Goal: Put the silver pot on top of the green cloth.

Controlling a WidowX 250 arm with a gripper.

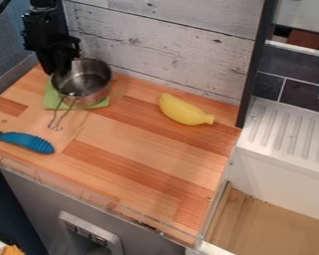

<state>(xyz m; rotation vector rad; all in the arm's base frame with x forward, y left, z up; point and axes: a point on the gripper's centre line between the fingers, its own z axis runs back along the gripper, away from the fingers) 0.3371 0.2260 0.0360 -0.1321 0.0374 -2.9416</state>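
Observation:
At the upper left of the counter, my gripper [61, 65] hangs down against the left rim of the silver pot [85, 84]. The pot stands upright over the green cloth [54, 100], its wire handle pointing toward the front of the counter. Green cloth shows to the left of the pot and along its front edge; the rest lies hidden under it. Whether the gripper holds the rim cannot be made out.
A yellow banana [183, 110] lies right of the pot near the back wall. A blue-handled utensil [28, 141] is at the left front edge. The wooden counter [139, 159] ends at a white sink [282, 134] on the right, with a dark post behind.

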